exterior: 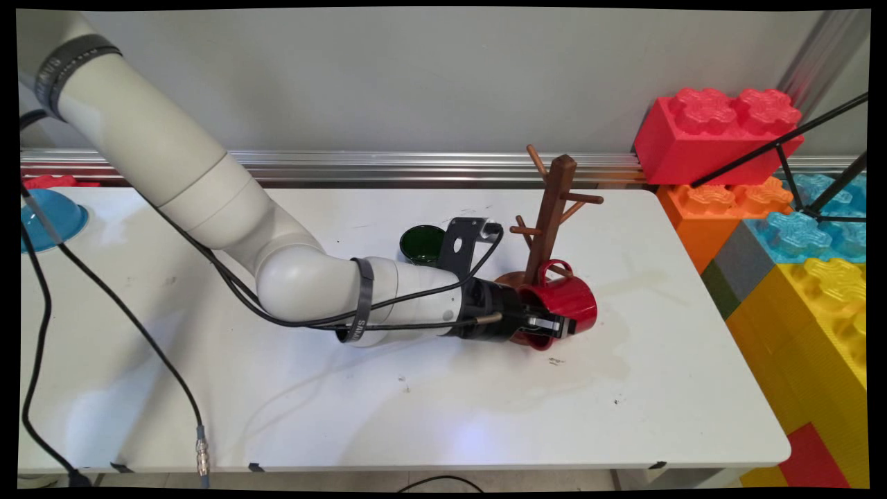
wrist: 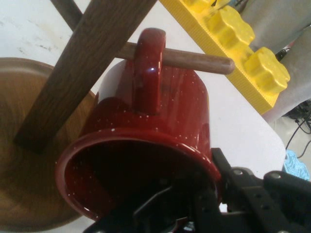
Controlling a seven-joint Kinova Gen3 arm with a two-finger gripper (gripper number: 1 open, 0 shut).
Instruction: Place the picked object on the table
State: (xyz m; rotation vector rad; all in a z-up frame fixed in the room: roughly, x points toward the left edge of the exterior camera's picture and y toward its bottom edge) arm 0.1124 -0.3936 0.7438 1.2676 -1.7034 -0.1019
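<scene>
A red speckled mug (exterior: 574,303) lies tilted on its side against the brown wooden mug tree (exterior: 551,208), low over the tree's round base (exterior: 509,281). In the hand view the mug's handle (wrist: 147,68) loops over a lower peg (wrist: 199,60) beside the post (wrist: 82,63). My gripper (exterior: 549,324) reaches in from the left and is shut on the mug's wall at the rim. One finger (wrist: 160,206) is inside the mug (wrist: 170,116) and the other (wrist: 243,191) is outside it.
A dark green cup (exterior: 420,244) stands behind my wrist. A blue bowl (exterior: 48,218) sits at the table's far left. Large toy blocks (exterior: 714,132) are stacked beyond the table's right edge, with a black tripod in front of them.
</scene>
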